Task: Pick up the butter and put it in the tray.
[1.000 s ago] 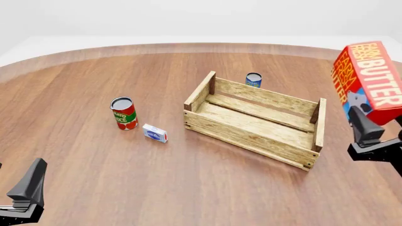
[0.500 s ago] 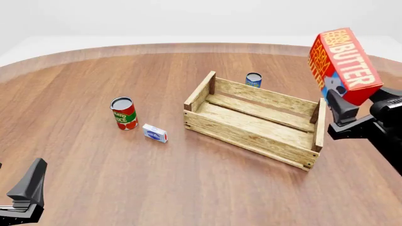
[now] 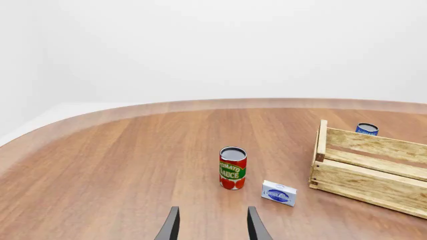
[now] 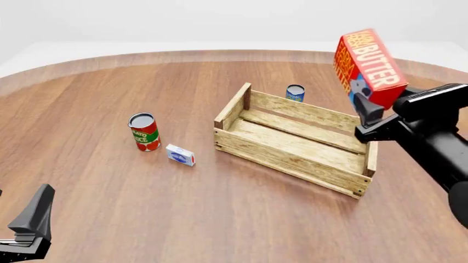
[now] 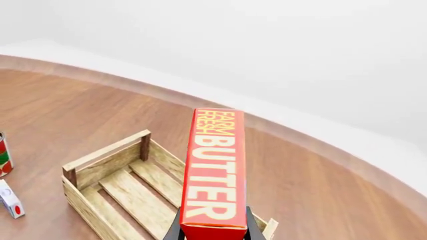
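The right claw (image 4: 367,113) pinches the butter (image 4: 369,61) by its lower, blue-patched end, so the carton stands tilted in the air, well clear of the tabletop (image 4: 219,208). In the front view it hangs above the right end of the tray (image 4: 292,164); in the right wrist view the carton runs lengthwise away from the fingers, with the slatted floor of the tray below and beyond it. Holding the carton by one end leaves its long body free to go down between the tray walls, which is probably why it is gripped so. The tray holds nothing; its floor slats are bare. A tomato sauce can (image 4: 144,131) and a small blue-and-white box (image 4: 180,155) stand to the tray's left, and a blue can (image 4: 295,92) behind it. The left claw (image 3: 212,226) rests spread, holding nothing, low over the near tabletop.
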You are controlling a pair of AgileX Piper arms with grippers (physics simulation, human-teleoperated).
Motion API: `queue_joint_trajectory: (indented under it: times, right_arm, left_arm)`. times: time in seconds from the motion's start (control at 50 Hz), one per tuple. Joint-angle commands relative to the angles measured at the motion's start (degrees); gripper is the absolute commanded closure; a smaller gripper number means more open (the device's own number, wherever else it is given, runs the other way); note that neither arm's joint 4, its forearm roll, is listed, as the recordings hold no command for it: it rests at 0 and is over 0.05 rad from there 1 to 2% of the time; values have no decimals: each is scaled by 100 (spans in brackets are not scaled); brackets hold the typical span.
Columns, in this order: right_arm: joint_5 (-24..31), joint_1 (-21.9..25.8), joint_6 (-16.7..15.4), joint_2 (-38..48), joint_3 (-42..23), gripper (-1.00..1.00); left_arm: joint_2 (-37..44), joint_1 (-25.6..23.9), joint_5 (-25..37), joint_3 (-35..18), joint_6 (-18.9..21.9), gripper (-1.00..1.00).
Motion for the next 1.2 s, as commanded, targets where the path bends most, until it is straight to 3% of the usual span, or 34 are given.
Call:
queue_joint_trajectory:
  times: [0.02, 1.2]
  right_arm:
    - [-243, 84, 141, 514, -340, 100]
    - [-472, 596, 514, 2607, -1403, 100]
  left_arm:
    - [0, 0, 0, 0, 0, -100]
    - [0, 0, 0, 0, 0, -100]
